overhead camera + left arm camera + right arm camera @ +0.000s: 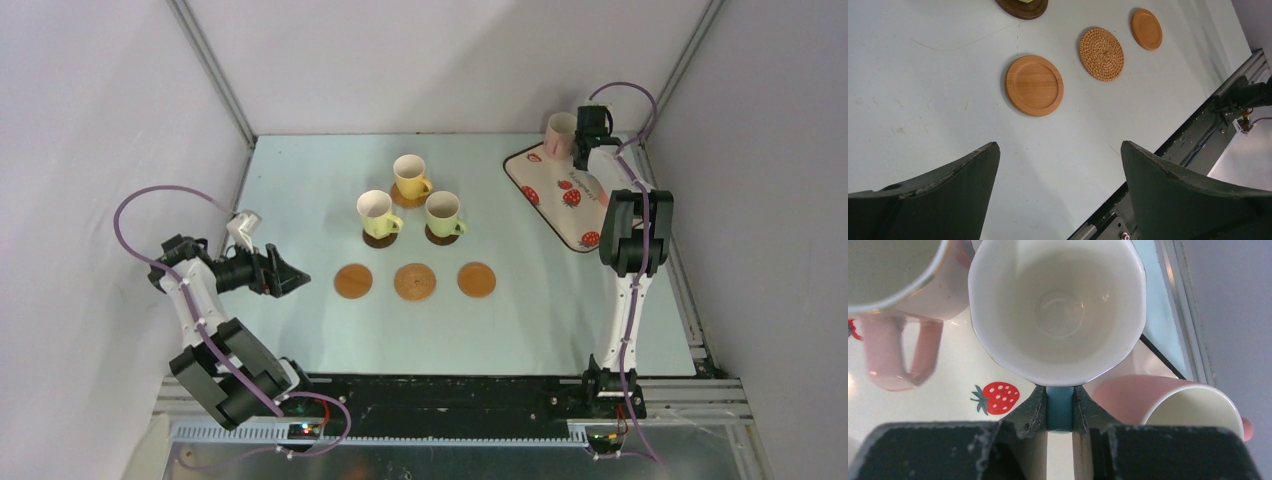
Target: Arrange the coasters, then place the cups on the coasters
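My right gripper is shut on the light blue handle of a cup with a white inside, over the strawberry tray. Two pink cups stand close on either side of it. In the top view this gripper is at the tray's far end beside a pink cup. A yellow cup sits on a tan coaster and two pale green cups sit on dark coasters. Three orange-tan coasters lie bare in a row. My left gripper hovers open left of them.
The cream tray lies at the back right, near the table's right edge. In the left wrist view the wooden coaster, the woven one and another wooden one lie ahead of the open fingers. The frame rail runs on the right.
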`<state>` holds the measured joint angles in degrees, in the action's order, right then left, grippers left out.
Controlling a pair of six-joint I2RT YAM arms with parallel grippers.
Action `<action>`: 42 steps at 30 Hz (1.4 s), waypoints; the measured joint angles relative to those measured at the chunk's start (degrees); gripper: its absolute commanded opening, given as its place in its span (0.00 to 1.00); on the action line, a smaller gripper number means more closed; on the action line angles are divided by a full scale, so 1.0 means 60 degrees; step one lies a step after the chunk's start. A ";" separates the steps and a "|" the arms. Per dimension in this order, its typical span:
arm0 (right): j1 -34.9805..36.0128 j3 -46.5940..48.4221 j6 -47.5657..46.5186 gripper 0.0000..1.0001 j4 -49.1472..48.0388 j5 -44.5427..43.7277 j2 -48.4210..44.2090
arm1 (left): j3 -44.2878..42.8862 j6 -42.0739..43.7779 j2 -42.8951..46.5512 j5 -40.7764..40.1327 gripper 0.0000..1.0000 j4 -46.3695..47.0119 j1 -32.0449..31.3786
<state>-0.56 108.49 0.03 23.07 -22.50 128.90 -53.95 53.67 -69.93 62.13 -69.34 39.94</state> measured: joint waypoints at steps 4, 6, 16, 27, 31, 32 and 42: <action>0.0004 0.0000 -0.0015 0.00 -0.0004 0.0018 0.0000 | 0.0000 0.0066 -0.0044 0.0004 0.98 -0.0022 0.0000; 0.0004 0.0000 -0.0044 0.00 -0.0007 0.0018 0.0000 | 0.0000 0.0069 -0.0044 0.0004 0.98 -0.0044 0.0000; -0.0277 -0.0120 0.0335 0.00 0.0313 0.0852 -0.0408 | 0.0000 0.0073 -0.0044 0.0004 0.98 -0.0051 0.0000; -0.0754 -0.0135 0.0747 0.00 0.0390 0.1727 -0.2080 | -0.0004 0.0080 -0.0044 0.0004 0.98 -0.0076 0.0000; -0.0812 -0.0328 0.0787 0.00 0.0306 0.2087 -0.2936 | -0.0004 0.0102 -0.0044 0.0004 0.98 -0.0076 0.0000; -0.0783 -0.0565 0.0776 0.00 0.0226 0.2222 -0.3286 | -0.0004 0.0117 -0.0044 0.0004 0.98 -0.0076 0.0000; 0.1792 -0.2903 -0.0025 0.00 -0.0186 0.3552 -0.6266 | -0.0004 0.0142 -0.0044 0.0004 0.98 -0.0091 0.0000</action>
<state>10.20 91.07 -0.12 21.96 -1.19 91.31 -53.98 54.52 -70.19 62.15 -69.89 39.94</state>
